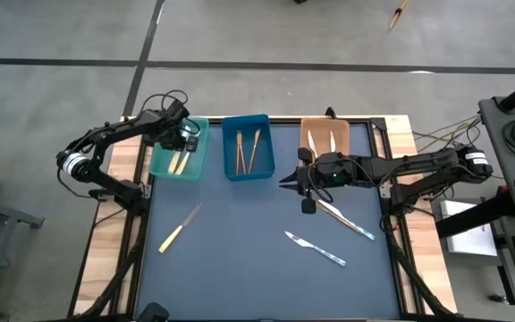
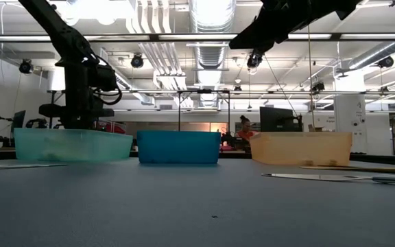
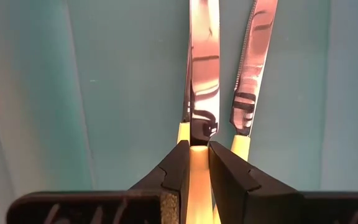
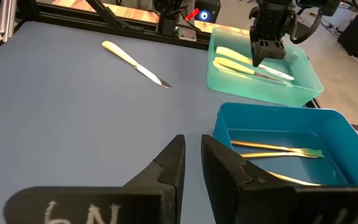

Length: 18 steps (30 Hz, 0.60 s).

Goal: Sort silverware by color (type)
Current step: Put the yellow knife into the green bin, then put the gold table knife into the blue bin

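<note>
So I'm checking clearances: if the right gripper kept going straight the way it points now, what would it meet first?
Probably bare table mat. The right gripper, empty, aims past the blue tray's near corner; depth is unclear, so it might clip that corner.

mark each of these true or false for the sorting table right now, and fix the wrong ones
1. The left gripper is closed on a cream-handled knife over the teal tray. True.
2. The blue tray is empty. False: it holds two wooden utensils.
3. The right gripper is carrying a fork. False: nothing sits between its fingers; it hangs over the mat near the blue tray.
4. A cream-handled knife lies loose on the mat, left of centre. True.
5. A blue-handled knife lies on the mat, outside the trays. True.
6. The orange tray stands between the teal and blue trays. False: it is at the right end of the row.
</note>
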Each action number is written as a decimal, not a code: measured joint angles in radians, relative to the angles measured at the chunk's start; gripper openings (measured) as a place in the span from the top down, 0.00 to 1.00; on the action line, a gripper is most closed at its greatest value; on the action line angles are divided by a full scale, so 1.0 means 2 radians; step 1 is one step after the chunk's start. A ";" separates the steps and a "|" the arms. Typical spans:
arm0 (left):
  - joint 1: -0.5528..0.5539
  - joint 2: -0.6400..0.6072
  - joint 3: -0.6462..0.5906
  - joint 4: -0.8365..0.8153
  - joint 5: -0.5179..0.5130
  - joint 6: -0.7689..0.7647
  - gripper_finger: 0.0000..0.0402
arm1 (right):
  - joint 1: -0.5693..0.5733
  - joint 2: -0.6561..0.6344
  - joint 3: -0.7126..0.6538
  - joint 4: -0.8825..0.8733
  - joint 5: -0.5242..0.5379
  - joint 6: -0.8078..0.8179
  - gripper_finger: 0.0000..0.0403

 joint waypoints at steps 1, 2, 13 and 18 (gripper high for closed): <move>0.000 0.000 0.000 0.000 0.000 0.000 0.90 | 0.000 0.000 0.000 0.000 0.000 0.000 0.89; 0.000 0.000 0.000 0.000 0.000 0.000 0.90 | 0.000 0.000 0.000 0.000 0.000 0.000 0.89; 0.000 0.000 0.000 0.000 0.000 0.000 0.83 | 0.000 0.000 0.000 -0.001 0.000 0.000 0.89; 0.000 0.000 -0.001 0.000 0.000 0.002 0.76 | 0.000 0.000 0.000 -0.003 0.000 0.000 0.89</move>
